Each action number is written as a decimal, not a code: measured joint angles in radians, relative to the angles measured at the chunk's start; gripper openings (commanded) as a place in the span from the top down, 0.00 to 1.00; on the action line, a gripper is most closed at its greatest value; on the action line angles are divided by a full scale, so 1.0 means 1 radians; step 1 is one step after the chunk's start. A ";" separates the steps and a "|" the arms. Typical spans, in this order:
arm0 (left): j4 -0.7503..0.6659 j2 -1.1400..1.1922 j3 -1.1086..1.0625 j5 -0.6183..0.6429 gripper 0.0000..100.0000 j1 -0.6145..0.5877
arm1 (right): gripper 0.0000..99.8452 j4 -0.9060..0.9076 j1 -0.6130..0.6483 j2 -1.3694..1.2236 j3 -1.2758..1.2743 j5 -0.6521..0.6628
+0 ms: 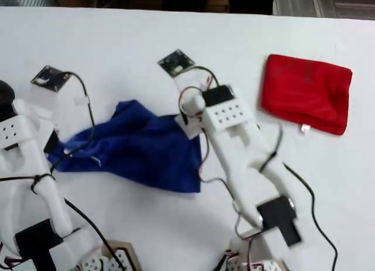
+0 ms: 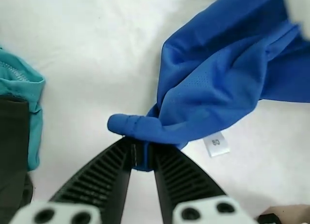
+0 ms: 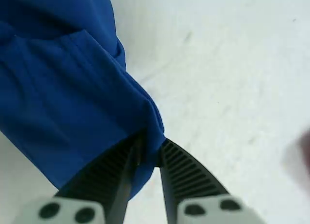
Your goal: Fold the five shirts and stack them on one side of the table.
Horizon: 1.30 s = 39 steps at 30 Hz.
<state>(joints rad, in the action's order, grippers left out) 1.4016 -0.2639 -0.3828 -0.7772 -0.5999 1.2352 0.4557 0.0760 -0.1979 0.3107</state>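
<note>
A blue shirt (image 1: 146, 147) lies crumpled on the white table between the two arms. My left gripper (image 2: 141, 154) is shut on a bunched corner of the blue shirt (image 2: 218, 79), whose white size tag (image 2: 216, 144) hangs below the fold. At the shirt's other end my right gripper (image 3: 147, 154) is shut on an edge of the blue shirt (image 3: 58, 98). From above, the left arm (image 1: 26, 160) stands at the shirt's left end and the right arm (image 1: 234, 136) at its right end. A folded red shirt (image 1: 306, 93) rests at the right of the table.
A teal garment (image 2: 26, 103) and something dark (image 2: 12, 137) lie beside the left gripper. Cables (image 1: 88, 116) trail from both arms over the table. Bare white tabletop (image 1: 176, 31) stretches along the far side.
</note>
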 measured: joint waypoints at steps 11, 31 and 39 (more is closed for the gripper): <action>0.212 0.000 0.468 0.216 0.97 0.198 | 0.98 -0.018 -0.190 0.496 0.028 0.072; 0.365 -0.002 1.117 0.311 0.97 0.387 | 0.98 -0.123 -0.468 0.815 0.319 0.219; 0.365 -0.014 1.165 0.311 0.97 0.387 | 0.98 -0.150 -0.468 0.815 0.322 0.262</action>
<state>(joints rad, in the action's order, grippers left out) 1.7668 -0.2777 0.7818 -0.4657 -0.2133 1.0848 -0.0123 0.8907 0.1243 0.5731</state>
